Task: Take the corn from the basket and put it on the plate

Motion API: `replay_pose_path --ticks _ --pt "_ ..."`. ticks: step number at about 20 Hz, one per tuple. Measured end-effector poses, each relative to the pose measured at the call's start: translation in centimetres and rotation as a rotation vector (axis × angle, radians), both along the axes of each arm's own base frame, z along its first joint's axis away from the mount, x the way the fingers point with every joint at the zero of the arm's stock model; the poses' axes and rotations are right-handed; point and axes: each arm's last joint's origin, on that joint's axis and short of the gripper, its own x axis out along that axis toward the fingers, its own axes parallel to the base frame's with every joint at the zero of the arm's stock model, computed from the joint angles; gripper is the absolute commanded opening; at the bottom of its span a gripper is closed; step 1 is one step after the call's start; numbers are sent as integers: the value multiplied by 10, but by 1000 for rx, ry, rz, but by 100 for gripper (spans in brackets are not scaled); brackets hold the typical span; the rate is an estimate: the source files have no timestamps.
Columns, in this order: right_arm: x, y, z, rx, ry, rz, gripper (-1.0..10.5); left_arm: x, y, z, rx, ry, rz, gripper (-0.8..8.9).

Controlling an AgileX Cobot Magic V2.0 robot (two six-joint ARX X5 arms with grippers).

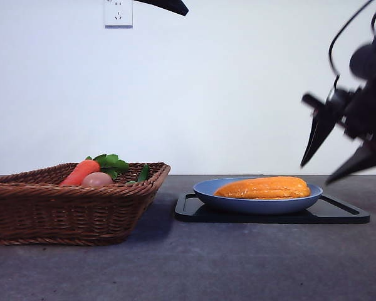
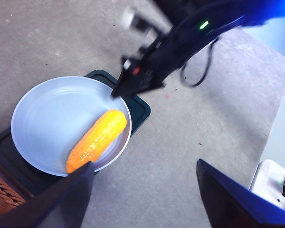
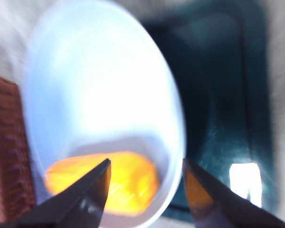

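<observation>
The corn (image 1: 265, 187) lies lengthwise in the light blue plate (image 1: 207, 191), apart from both grippers. In the left wrist view the corn (image 2: 96, 140) rests near the plate's (image 2: 47, 118) rim. My right gripper (image 1: 338, 160) hangs open in the air above and to the right of the plate, empty; its wrist view, blurred, shows the corn (image 3: 128, 183) and plate (image 3: 95, 80) beyond its jaws. My left gripper (image 2: 145, 183) is open, high above the table, holding nothing. The wicker basket (image 1: 69, 210) stands at the left.
The plate sits on a flat black tray (image 1: 338, 213). In the basket lie a carrot (image 1: 81, 172), a pinkish egg-like item (image 1: 97, 179) and green leaves (image 1: 111, 163). A black arm tip (image 1: 169, 5) shows at the top edge.
</observation>
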Motion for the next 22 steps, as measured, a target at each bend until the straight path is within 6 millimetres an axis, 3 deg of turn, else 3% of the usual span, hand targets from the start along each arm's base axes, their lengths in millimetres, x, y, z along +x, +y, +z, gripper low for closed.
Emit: replay_pose_path --ticks 5,10,13,16,18,22 --pt "-42 -3 67 -72 -168 33 248 0 0 0 0 0 1 352" --pt "-118 18 122 -132 -286 232 232 0 0 0 4 4 0 349" --pt "-159 25 136 -166 -301 330 202 -2 2 -3 28 31 0 287" --pt "-185 30 144 -176 -320 405 62 -3 3 -6 53 58 0 104" --pt "-194 31 145 -186 -335 447 2 -4 4 -7 64 71 0 3" --pt "-196 31 146 -192 -353 469 2 -5 5 -9 81 90 0 7"
